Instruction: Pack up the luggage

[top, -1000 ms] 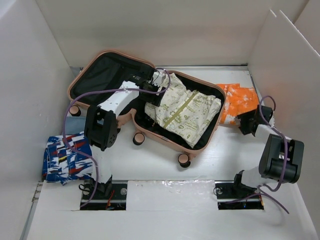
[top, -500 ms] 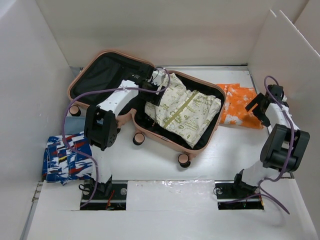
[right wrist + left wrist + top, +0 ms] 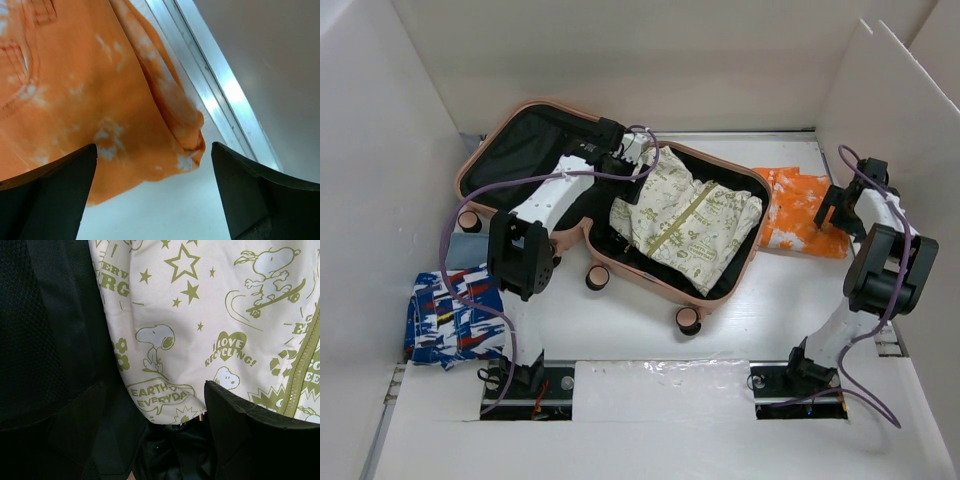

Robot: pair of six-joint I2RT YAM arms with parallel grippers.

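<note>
At centre, luggage (image 3: 520, 150): lying open, cream Snoopy-print cloth (image 3: 685, 228) sitting in its right half.
Orange tie-dye cloth (image 3: 798, 208): lying just right of the luggage.
Left gripper (image 3: 155, 440): hovering, fingers spread, over the cream Snoopy-print cloth.
Right gripper (image 3: 152, 195): hovering, fingers spread wide, over the orange tie-dye cloth.

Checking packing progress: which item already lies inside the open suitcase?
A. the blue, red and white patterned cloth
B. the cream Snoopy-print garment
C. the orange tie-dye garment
B: the cream Snoopy-print garment lies in one half of the open luggage, while the orange tie-dye garment and the blue, red and white patterned cloth lie on the table outside it.
</note>
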